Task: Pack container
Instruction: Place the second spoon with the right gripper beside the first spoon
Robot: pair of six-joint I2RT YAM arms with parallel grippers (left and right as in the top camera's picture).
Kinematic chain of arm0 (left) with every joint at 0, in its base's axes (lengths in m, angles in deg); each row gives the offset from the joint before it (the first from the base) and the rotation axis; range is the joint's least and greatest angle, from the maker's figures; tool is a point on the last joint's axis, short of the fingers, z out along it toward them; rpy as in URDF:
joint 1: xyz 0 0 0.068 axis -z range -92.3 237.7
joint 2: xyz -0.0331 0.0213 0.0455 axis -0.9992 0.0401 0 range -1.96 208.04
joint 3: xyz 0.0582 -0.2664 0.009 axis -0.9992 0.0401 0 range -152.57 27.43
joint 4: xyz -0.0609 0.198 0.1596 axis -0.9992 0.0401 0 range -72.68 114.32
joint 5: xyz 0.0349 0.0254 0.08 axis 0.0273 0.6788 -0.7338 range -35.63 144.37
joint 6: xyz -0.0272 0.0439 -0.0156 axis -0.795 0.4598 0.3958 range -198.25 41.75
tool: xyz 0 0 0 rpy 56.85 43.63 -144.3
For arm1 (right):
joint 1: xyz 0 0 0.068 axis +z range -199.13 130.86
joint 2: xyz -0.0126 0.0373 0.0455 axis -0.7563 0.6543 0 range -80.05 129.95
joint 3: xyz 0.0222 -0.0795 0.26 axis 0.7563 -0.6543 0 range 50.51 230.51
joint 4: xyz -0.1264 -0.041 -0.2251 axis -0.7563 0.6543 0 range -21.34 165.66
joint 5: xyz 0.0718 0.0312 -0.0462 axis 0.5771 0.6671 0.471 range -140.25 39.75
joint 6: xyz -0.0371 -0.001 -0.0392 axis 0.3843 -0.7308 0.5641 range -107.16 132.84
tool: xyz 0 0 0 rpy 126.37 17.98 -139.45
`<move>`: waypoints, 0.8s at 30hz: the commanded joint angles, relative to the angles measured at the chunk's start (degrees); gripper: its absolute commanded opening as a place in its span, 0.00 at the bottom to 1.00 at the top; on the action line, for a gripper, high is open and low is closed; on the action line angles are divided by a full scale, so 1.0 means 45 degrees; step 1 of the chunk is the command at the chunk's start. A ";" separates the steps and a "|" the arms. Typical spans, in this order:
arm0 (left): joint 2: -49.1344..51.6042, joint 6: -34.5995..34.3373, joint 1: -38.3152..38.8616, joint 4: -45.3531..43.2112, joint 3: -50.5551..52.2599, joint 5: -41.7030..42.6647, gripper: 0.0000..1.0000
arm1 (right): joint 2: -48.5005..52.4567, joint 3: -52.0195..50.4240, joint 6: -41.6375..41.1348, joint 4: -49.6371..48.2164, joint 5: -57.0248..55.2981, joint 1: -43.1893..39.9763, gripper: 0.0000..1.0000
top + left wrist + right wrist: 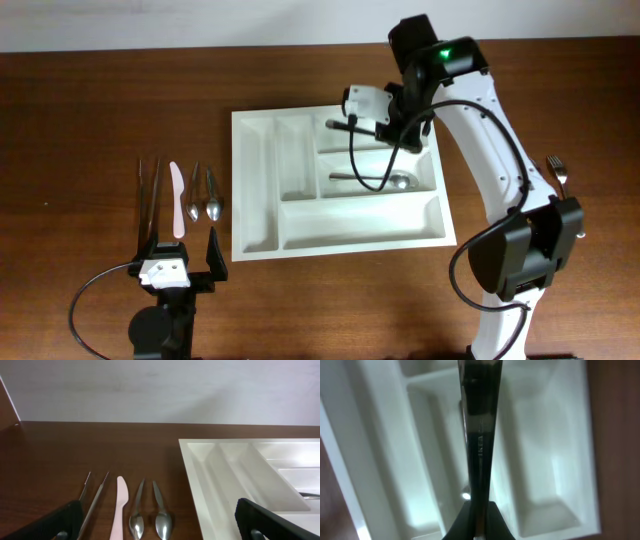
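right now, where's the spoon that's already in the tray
Overhead view: the spoon lies in the container's middle long compartment, right half, just below the right tool gripping a utensil.

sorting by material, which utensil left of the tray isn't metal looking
The pale pink knife, lying just left of the two steel spoons: it alone is matte and pastel, not silvery.

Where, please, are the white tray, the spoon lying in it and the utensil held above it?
tray (pixel 360 222), overhead view, floor of the long compartment nearest the robot.
spoon (pixel 401 182), overhead view, its bowl.
utensil (pixel 480 445), right wrist view, its stamped handle.
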State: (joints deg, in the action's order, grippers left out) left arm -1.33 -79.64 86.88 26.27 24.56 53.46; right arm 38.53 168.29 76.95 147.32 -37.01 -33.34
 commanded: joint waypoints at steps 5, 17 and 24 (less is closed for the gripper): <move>-0.0049 -0.0121 0.0005 -0.0044 0.0097 -0.0087 0.99 | 0.0185 -0.2579 0.1137 -0.1282 0.0262 -0.0049 0.04; -0.0053 -0.0121 0.0005 -0.0044 0.0092 -0.0087 0.99 | 0.0185 -0.4410 0.1039 -0.3215 0.0262 -0.0049 0.05; -0.0049 -0.0121 0.0005 -0.0044 0.0092 -0.0087 0.99 | 0.0160 -0.4347 -0.0471 -0.3439 0.0262 -0.0049 0.53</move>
State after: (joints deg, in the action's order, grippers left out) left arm -1.33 -79.64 86.88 26.29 24.56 53.46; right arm 39.25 148.55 78.88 132.02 -37.01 -33.39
